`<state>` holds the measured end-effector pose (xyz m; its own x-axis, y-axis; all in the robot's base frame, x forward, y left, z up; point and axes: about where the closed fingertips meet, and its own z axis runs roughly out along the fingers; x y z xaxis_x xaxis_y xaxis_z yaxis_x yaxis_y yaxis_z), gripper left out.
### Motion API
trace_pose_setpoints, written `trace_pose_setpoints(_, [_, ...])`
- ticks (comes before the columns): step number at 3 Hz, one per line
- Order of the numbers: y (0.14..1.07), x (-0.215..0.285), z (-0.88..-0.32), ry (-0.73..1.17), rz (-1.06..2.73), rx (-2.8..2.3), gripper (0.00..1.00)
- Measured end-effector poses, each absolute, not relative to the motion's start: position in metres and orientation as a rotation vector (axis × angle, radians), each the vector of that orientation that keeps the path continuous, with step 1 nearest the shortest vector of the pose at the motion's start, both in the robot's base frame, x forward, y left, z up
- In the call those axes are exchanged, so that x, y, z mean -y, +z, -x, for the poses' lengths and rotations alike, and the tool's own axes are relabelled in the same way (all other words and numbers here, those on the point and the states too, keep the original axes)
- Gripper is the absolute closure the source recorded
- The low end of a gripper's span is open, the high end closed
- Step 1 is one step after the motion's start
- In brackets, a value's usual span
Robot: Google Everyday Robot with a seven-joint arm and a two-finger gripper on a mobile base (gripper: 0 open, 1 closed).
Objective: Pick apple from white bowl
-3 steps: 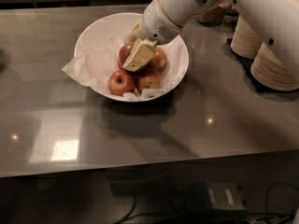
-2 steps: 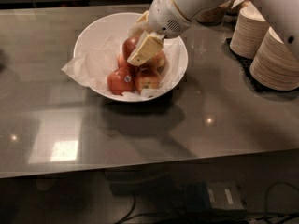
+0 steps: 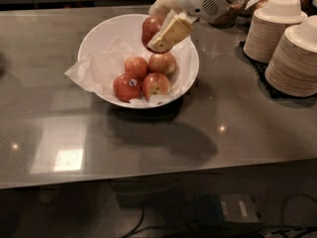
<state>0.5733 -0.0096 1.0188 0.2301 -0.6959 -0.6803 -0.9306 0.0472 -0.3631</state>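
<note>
The gripper (image 3: 155,35) hangs over the far side of the white bowl (image 3: 105,32), reaching in from the upper right on its white arm (image 3: 208,1). Its tan fingers (image 3: 171,31) are closed around the apple (image 3: 148,27), the dark red one. One finger lies flat across the apple's right face and the other shows behind its top. From where I stand the apple looks clear of the fruit beneath it, held above the bowl's back half.

Four smaller apples sit in the bowl on the crumpled white paper (image 3: 93,72). A red apple with a sticker (image 3: 127,87) is at the front left and a red-yellow apple (image 3: 156,85) just beside it. Behind those are another apple (image 3: 137,66) and a paler apple (image 3: 162,63). The tip of the front finger ends just above the paler one. The paper spills over the bowl's left rim onto the surface (image 3: 237,128).

To the right, well apart from the bowl, stand two tall stacks of tan disposable bowls (image 3: 292,58). The arm passes close to the farther stack's top. The grey surface is glossy and reflects ceiling lights.
</note>
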Motion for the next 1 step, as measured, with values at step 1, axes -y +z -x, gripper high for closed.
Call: trace_pose_setpoints(1, [1.0190,0.0105,-0.5732,0.369,1.705,-1.525,1.00])
